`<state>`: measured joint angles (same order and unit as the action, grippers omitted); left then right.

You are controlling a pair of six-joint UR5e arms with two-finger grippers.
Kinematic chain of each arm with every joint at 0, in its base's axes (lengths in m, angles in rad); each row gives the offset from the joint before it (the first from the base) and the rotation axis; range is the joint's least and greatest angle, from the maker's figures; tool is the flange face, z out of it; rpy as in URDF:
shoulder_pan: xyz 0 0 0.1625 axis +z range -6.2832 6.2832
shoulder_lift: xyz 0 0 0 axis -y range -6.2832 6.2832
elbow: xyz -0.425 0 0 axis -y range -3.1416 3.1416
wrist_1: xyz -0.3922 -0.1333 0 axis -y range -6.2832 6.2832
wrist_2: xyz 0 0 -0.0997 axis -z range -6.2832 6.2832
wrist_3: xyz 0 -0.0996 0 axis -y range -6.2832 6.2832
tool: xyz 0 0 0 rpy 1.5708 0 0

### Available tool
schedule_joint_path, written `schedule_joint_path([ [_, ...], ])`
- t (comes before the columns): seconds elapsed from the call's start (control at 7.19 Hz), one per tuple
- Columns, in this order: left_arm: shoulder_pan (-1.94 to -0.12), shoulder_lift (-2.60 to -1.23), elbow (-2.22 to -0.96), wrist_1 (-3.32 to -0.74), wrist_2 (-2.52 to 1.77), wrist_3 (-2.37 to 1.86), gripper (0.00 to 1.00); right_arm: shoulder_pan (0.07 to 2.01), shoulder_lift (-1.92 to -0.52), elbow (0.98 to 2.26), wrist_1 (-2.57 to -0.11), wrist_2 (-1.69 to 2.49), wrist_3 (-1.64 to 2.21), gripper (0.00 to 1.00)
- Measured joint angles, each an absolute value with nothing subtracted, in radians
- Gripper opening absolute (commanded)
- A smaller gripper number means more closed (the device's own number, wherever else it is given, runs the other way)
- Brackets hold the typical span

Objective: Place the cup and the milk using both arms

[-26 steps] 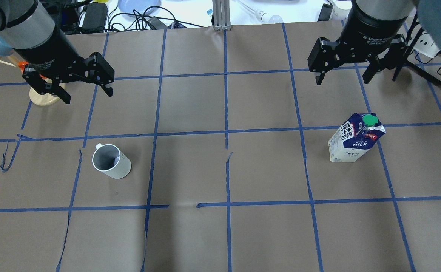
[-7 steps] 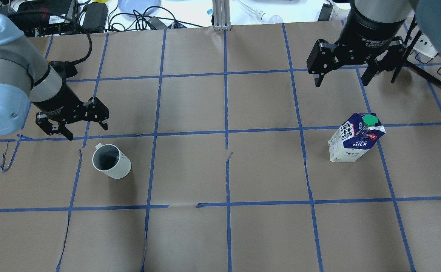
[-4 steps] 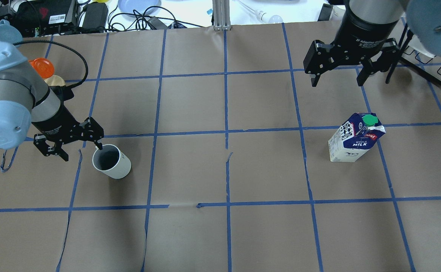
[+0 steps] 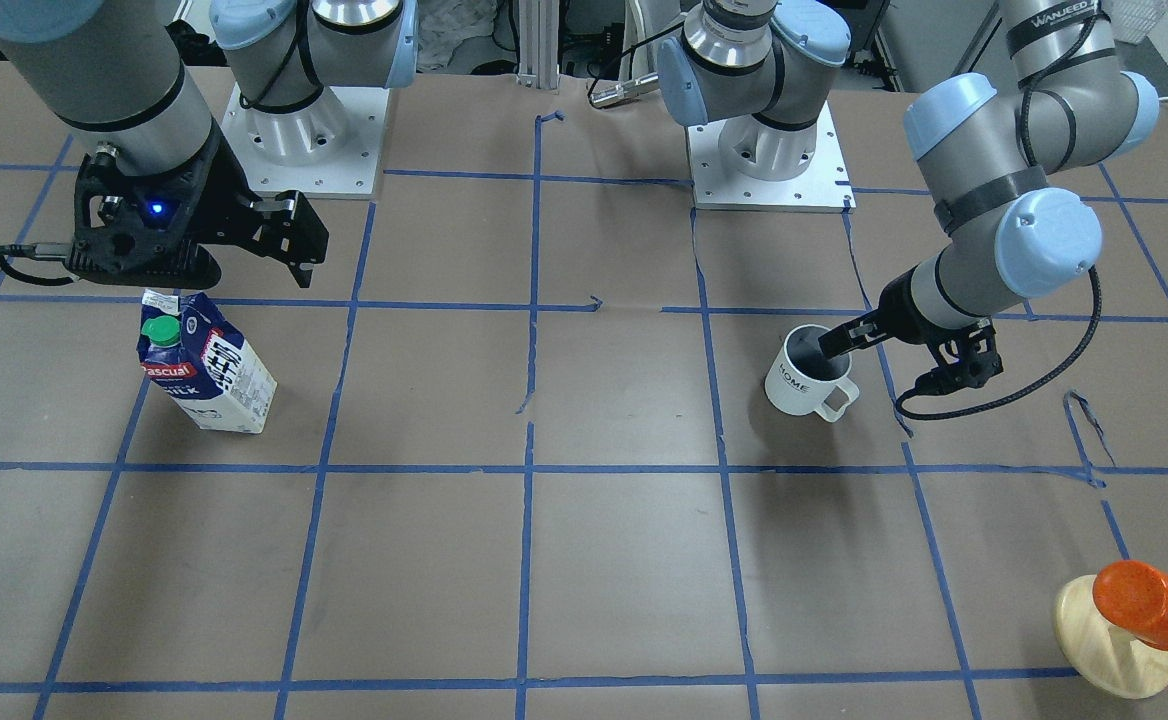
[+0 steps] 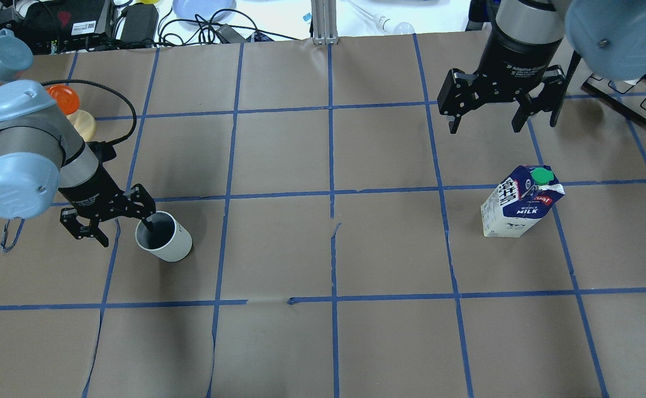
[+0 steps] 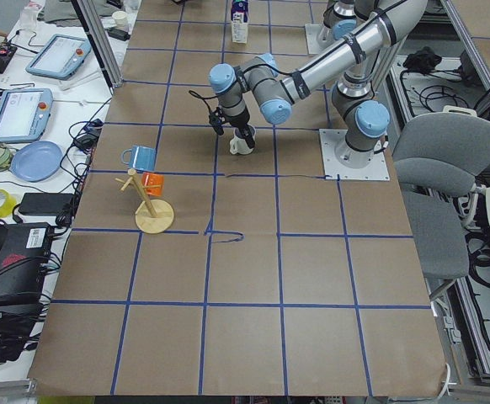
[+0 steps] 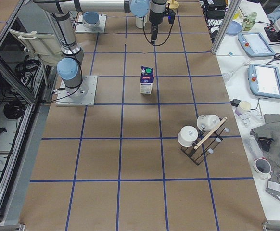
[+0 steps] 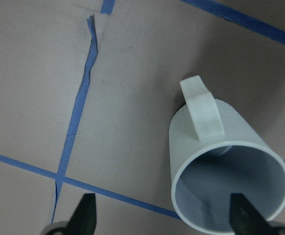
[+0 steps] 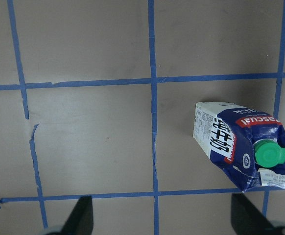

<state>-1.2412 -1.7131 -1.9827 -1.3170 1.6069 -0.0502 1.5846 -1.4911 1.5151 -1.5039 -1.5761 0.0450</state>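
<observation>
The white cup (image 5: 163,237) stands upright on the left of the brown table, and it also shows in the front view (image 4: 802,385) and in the left wrist view (image 8: 225,161). My left gripper (image 5: 125,231) is open at the cup's rim. One finger is inside the cup and the other is outside it (image 8: 163,210). The blue and white milk (image 5: 522,202) stands upright on the right (image 4: 206,365). My right gripper (image 5: 486,124) is open and empty, raised beyond the milk, which shows at the right of its wrist view (image 9: 240,142).
An orange cup on a pale wooden stand (image 5: 66,105) and a light-blue cup (image 5: 2,47) are at the far left, behind my left arm. A black rack with white mugs (image 7: 200,134) stands at the far right. Cables and boxes lie past the table's far edge.
My left gripper has come down and toward the cup, and one finger is now inside its rim. My right gripper has drifted slightly left and lower. The cup and milk have not moved.
</observation>
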Motion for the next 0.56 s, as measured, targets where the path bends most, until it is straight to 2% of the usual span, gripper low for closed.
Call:
schedule_joint_path([
  [0.14, -1.241, -1.732, -1.982, -1.311, 1.604, -0.051, 0.43, 1.585, -1.49, 1.516, -1.504, -1.576, 0.046, 1.0],
  [0.28, -1.241, -1.749, -1.98, -1.302, 1.601, -0.052, 0.02, 1.585, -1.491, 1.517, -1.503, -1.576, 0.047, 1.0],
  [0.56, -1.244, -1.768, -1.974, -1.29, 1.597, -0.05, 0.0, 1.585, -1.494, 1.517, -1.503, -1.574, 0.046, 1.0],
])
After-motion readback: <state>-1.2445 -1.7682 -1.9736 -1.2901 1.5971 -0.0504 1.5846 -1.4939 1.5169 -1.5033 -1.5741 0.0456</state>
